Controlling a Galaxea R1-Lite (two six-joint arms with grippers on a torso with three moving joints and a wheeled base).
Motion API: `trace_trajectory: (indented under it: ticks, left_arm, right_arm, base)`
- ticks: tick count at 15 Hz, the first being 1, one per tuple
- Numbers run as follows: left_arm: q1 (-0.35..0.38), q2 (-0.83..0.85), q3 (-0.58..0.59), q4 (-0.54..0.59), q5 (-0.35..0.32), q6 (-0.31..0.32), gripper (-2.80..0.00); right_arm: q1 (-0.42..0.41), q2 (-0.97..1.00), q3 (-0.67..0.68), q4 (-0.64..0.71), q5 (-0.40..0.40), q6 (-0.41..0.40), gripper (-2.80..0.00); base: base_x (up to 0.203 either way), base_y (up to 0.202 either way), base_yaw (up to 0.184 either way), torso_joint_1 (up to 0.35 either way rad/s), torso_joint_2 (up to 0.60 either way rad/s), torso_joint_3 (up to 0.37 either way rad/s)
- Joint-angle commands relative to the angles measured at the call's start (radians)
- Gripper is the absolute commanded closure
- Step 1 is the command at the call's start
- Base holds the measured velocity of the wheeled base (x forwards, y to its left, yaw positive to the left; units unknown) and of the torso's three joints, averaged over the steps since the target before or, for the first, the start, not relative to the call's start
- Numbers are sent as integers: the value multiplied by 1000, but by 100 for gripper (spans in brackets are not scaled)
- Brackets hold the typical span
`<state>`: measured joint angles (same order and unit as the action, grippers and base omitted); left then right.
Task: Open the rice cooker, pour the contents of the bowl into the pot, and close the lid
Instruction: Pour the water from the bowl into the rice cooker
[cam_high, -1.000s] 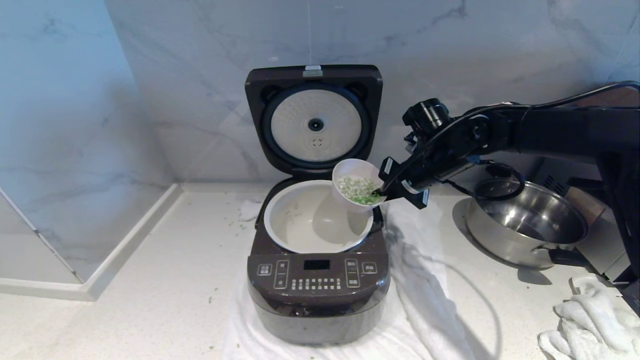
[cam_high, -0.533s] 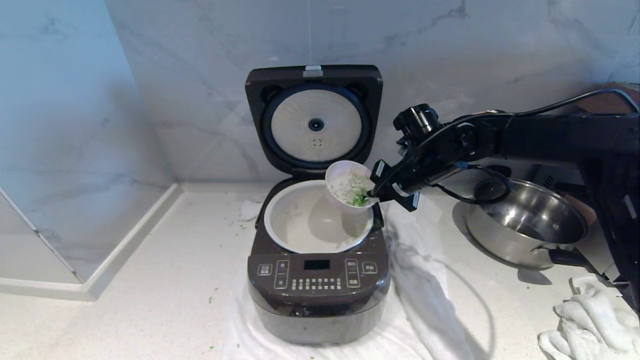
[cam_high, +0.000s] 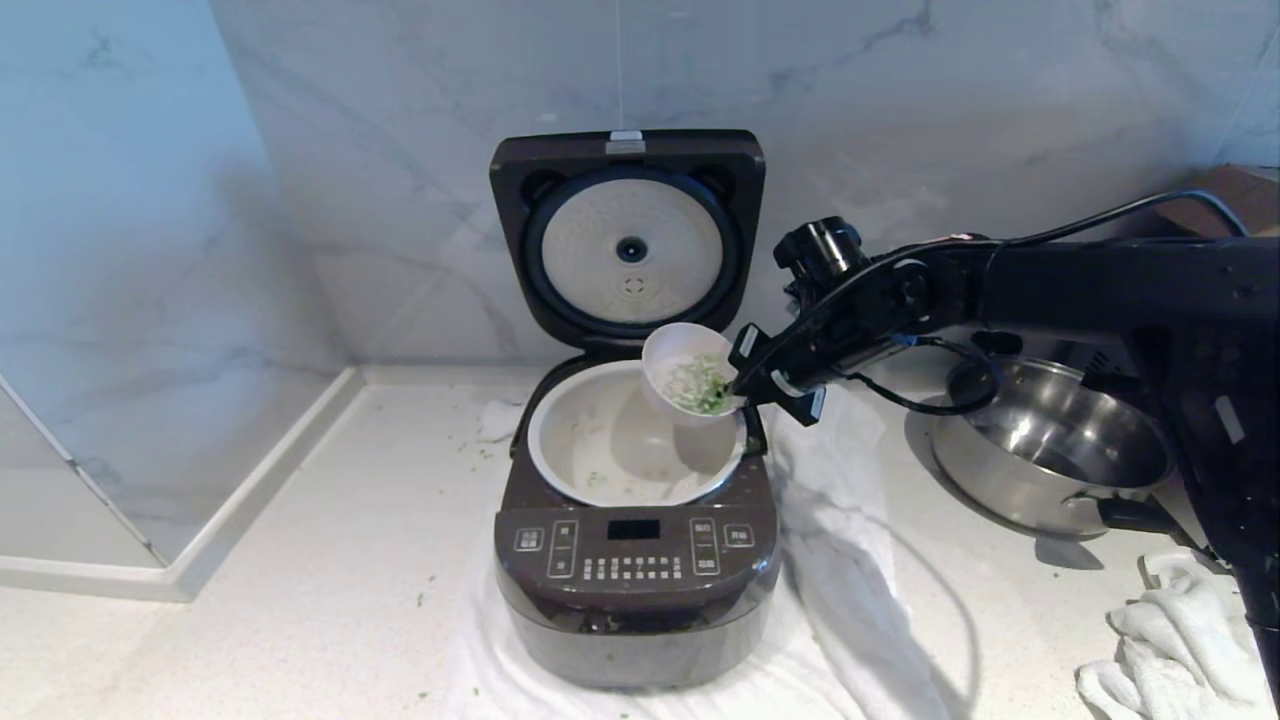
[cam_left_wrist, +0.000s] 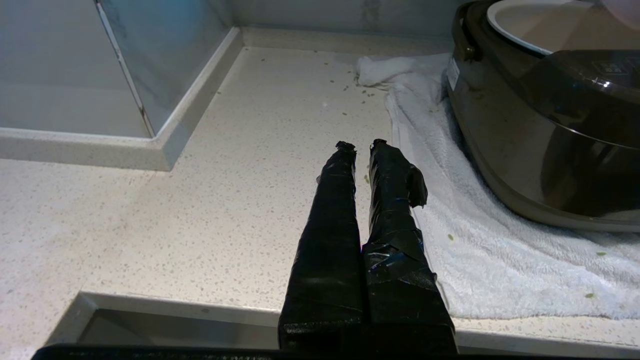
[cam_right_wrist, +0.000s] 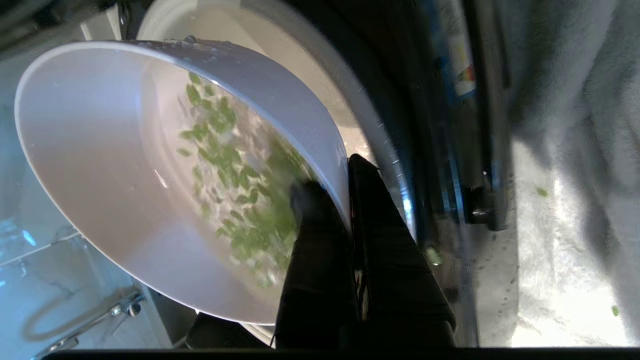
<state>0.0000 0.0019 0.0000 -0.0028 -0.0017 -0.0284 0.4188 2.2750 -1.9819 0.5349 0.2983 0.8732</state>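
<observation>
The right claw (cam_high: 737, 385), clamped on the bowl (cam_high: 690, 372) rim, hides the pot (cam_high: 600, 440) edge at two o'clock; steel pan (cam_high: 1050, 445) at three; left claw (cam_left_wrist: 362, 147) together.

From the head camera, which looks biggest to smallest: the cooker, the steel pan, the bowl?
1. Cooker, biggest by far.
2. Steel pan, partly hidden by the arm.
3. Bowl, smallest, pinched in the right gripper.

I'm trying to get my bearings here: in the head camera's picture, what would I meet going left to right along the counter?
Rice cooker with its lid up → bowl held tipped over the pot by the right claw → steel pan → crumpled white towel.
</observation>
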Motion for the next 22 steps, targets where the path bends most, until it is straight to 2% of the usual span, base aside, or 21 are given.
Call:
trace_trajectory:
  ticks: [1, 4, 6, 10, 14, 18, 22]
  left_arm:
    - [0, 1, 2, 0, 0, -1, 0]
    - [0, 1, 2, 0, 0, -2, 0]
    - [0, 1, 2, 0, 0, -2, 0]
    - [0, 1, 2, 0, 0, -2, 0]
    - [0, 1, 2, 0, 0, -4, 0]
    - [0, 1, 2, 0, 0, -4, 0]
    - [0, 1, 2, 0, 0, -4, 0]
  right_arm:
    - [19, 8, 0, -2, 0, 4, 0]
    - [37, 17, 0, -10, -5, 4, 0]
    - [52, 24, 0, -26, -45, 4, 0]
    - [57, 38, 0, -38, -51, 4, 0]
    - [58, 44, 0, -44, -100, 4, 0]
    - [83, 34, 0, -49, -209, -16, 0]
    - [143, 35, 1, -49, -355, -111, 0]
  base:
    - [0, 0, 0, 0, 0, 0]
    - [0, 0, 0, 0, 0, 0]
    - [0, 0, 0, 0, 0, 0]
    - [0, 0, 0, 0, 0, 0]
    - [0, 0, 0, 0, 0, 0]
    - [0, 0, 0, 0, 0, 0]
    - [0, 0, 0, 0, 0, 0]
